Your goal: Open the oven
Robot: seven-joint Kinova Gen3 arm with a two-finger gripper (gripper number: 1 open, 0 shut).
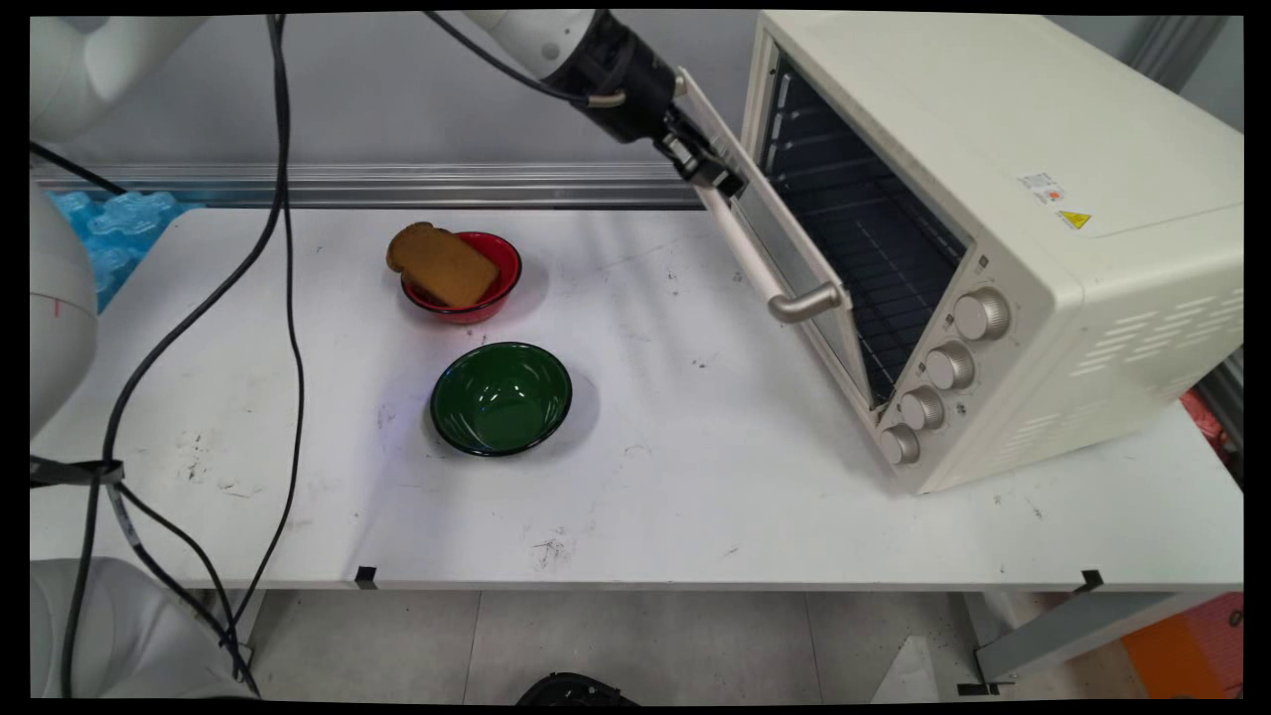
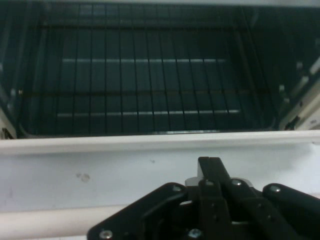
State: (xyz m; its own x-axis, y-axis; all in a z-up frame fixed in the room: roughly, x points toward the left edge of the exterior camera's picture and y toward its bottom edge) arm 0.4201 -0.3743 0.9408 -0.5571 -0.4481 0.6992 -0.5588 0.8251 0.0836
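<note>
Cream metal toaster oven (image 1: pixel 1043 199) at three o'clock stood with its glass door (image 1: pixel 770 233) partly lowered; black two-finger gripper (image 1: pixel 717 171), fingers closed together, pressed the door's top edge; brown toast (image 1: pixel 442 264) lay in the red bowl (image 1: pixel 494 298) at ten o'clock.

My arm (image 1: pixel 541 35) is glossy white with rounded, tube-shaped links. It ends in a black cylindrical wrist with a thin silver ring, then a black two-finger gripper (image 1: pixel 717 174). Thin black cables (image 1: pixel 283 298) hang from me in long loops, bound by a black strap. Seen close up, my gripper's linkage (image 2: pixel 210 210) is matt black, made of angular bars joined with small silver screws.
</note>
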